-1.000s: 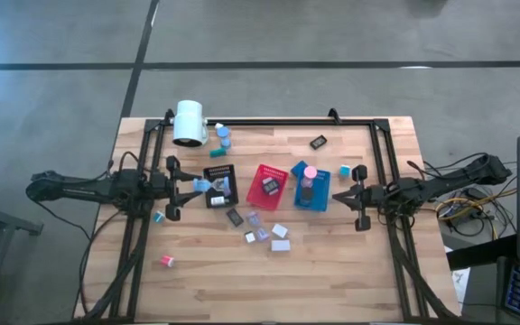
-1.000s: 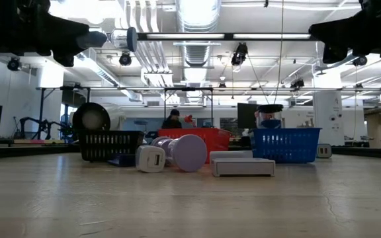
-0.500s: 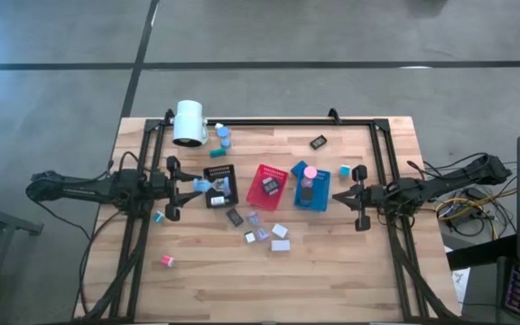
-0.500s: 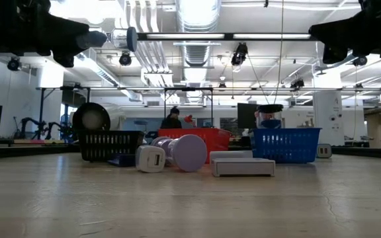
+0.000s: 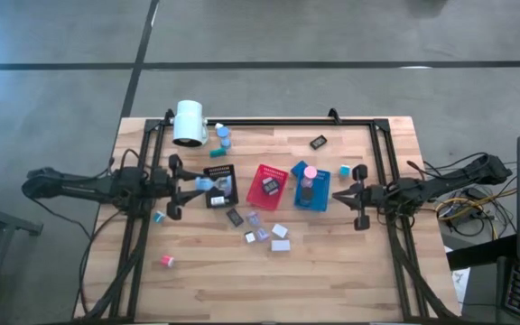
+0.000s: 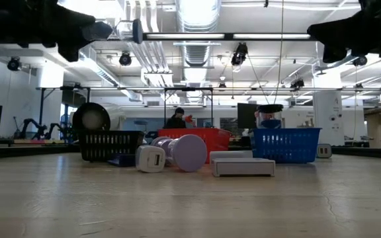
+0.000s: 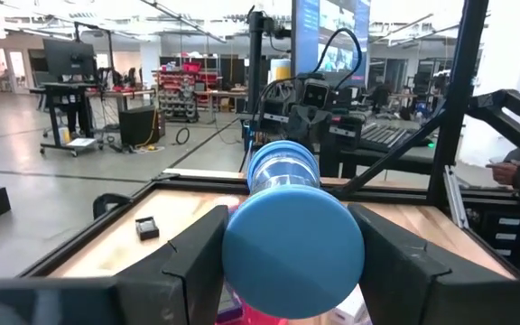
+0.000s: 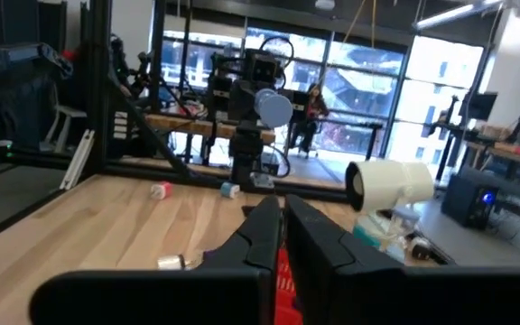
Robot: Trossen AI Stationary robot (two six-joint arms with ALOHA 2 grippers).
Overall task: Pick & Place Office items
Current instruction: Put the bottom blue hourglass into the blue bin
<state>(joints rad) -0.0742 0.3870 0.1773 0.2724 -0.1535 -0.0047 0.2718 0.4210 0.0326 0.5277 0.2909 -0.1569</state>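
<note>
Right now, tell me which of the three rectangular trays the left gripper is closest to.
The black rectangular tray. It is the leftmost, next to the left gripper, which holds a blue round cap; the red tray and blue tray lie farther right.

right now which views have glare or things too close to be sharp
Low view: ceiling lights blow out white, leaving both arms as dark silhouettes. Left wrist view: the blue round cap between the fingers fills the foreground, soft-edged. High view: evenly lit, no glare.
</note>
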